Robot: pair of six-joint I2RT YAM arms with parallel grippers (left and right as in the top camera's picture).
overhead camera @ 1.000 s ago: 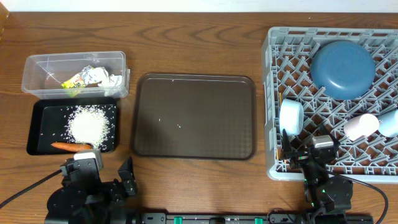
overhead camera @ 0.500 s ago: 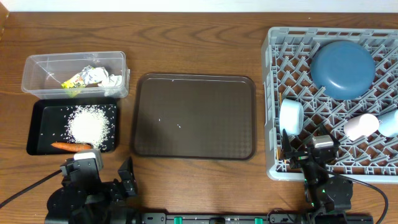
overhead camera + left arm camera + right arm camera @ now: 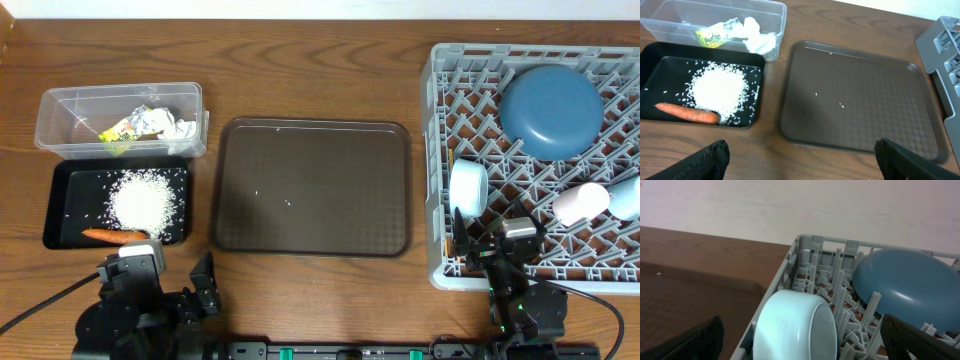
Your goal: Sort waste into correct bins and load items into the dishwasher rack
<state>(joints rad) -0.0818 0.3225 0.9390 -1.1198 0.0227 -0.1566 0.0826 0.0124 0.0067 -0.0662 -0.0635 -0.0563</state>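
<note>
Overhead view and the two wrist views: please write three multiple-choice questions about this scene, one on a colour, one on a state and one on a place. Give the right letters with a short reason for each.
1. What colour is the large round dish in the dishwasher rack?
A. red
B. blue
C. green

2. How do the left gripper and the right gripper stand?
A. both open and empty
B. both shut
C. one open, one shut

3. Where does the carrot lie?
A. in the dishwasher rack
B. in the left gripper
C. in the black tray

Right letters:
1 B: the dish is plainly blue in the overhead view.
2 A: each wrist view shows the jaws far apart, gripping nothing.
3 C: the carrot lies beside the rice in that tray.
</note>
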